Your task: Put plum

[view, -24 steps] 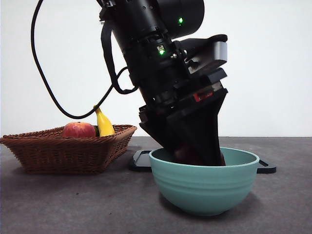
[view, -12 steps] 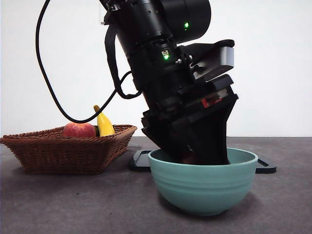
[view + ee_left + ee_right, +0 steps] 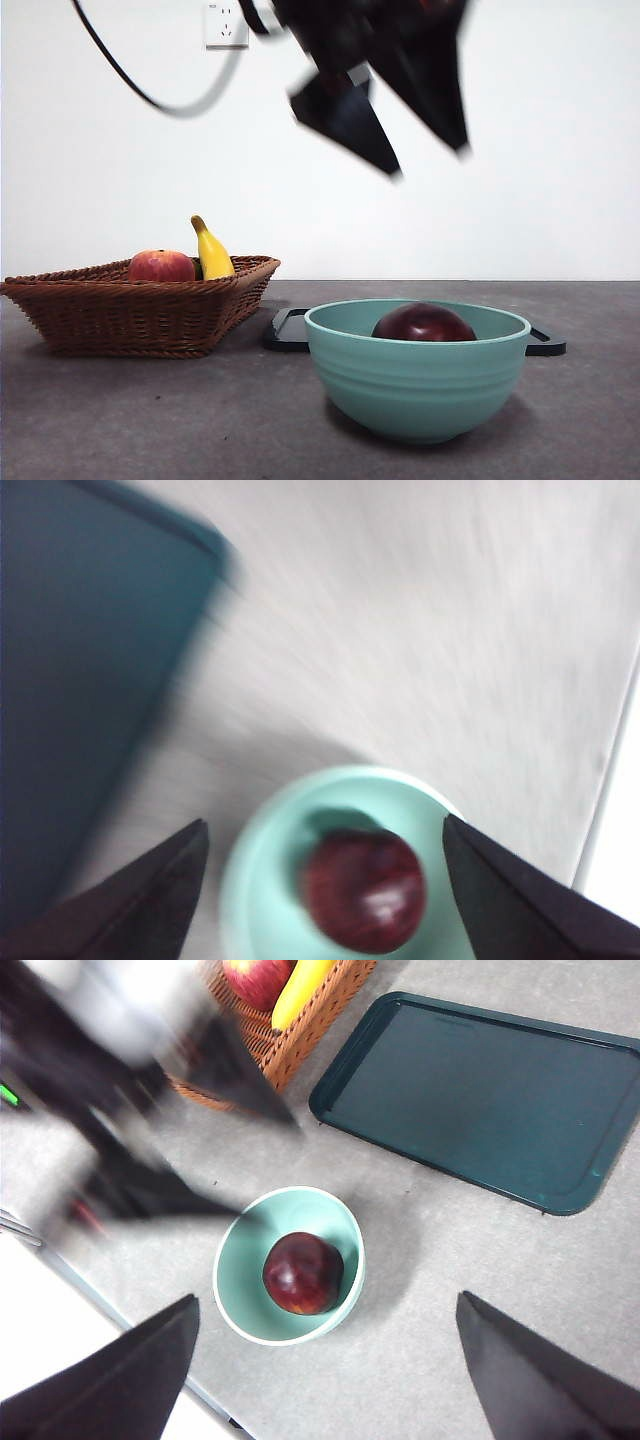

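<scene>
The dark maroon plum (image 3: 424, 323) lies alone inside the teal bowl (image 3: 415, 385) near the table's front. My left gripper (image 3: 420, 150) hangs open and blurred well above the bowl, nothing between its fingers. From its wrist view the plum (image 3: 364, 890) sits in the bowl (image 3: 250, 850) below the spread jaws. My right gripper (image 3: 325, 1385) is open and high up, looking down on the plum (image 3: 303, 1273), the bowl (image 3: 240, 1280) and the blurred left gripper (image 3: 215, 1125).
A wicker basket (image 3: 140, 312) at the left holds a red-orange fruit (image 3: 161, 266) and a banana (image 3: 211, 250). A dark green tray (image 3: 480, 1100) lies flat behind the bowl. A wall socket (image 3: 226, 22) is on the back wall.
The left gripper was down in the bowl around the plum. It has let go and risen fast, leaving the plum resting in the bowl.
</scene>
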Tool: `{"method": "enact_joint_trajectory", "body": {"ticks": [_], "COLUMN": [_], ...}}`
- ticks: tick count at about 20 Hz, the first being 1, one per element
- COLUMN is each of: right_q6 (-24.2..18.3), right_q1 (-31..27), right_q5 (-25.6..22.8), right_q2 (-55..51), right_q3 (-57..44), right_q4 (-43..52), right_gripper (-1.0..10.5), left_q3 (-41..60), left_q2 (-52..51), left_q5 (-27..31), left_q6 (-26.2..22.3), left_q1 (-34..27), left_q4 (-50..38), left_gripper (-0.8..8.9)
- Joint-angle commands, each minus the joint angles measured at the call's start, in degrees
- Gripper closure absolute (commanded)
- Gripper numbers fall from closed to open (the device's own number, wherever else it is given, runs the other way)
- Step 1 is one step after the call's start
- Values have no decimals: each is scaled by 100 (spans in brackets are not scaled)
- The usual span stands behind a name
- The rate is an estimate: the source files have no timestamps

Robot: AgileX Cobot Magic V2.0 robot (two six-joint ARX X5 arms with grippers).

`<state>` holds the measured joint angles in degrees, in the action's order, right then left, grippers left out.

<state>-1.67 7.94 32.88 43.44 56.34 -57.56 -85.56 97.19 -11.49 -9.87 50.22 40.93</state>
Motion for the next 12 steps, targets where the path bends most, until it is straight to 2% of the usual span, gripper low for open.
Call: {"method": "enact_joint_trajectory", "body": {"ticks": [1, 7, 10, 12], "right_q6": [11, 11, 11, 11], "right_q1": [22, 22, 22, 22], "right_q5": [9, 7, 7, -20], "right_q2": [28, 28, 28, 31], "right_q3": [105, 105, 105, 105], "right_q4": [44, 44, 46, 50], "right_gripper": [534, 534, 534, 534], "left_q3": [-177, -101, 345, 909], "left_q2": [-490, -1856, -2420, -2885], "left_q5": [13, -225, -463, -870], "left_q6": [267, 483, 501, 509], "left_q1": [-330, -1700, -2282, -2566], "left_q4": [-20, 284, 461, 481], "left_gripper": [435, 439, 439, 439]}}
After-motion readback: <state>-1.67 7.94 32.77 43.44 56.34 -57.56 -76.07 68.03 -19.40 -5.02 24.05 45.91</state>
